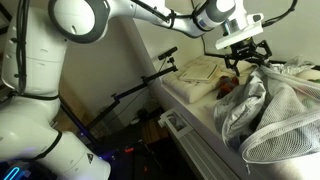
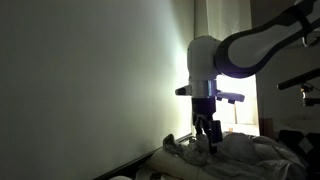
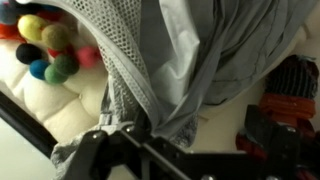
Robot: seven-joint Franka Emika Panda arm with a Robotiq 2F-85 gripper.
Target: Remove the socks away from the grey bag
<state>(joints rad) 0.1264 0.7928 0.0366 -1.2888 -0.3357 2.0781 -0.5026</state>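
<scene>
The white arm (image 1: 80, 20) reaches over the bench (image 1: 190, 128), and its tool (image 1: 246, 64) hangs just above the far edge of the grey bag (image 1: 272, 110). The jaws stand apart with nothing between them. The bag lies crumpled on the bench with its white mesh panel facing out. The socks (image 1: 229, 87), a small red and brown bundle, sit on the bench right against the bag, between it and a flat cream cloth (image 1: 200, 70). In the wrist view, a fold of the bag (image 3: 180, 60) drapes just ahead of the tool, with bright little balls (image 3: 45, 45) on the cream cloth beside it. The other exterior view is too dim to add much.
</scene>
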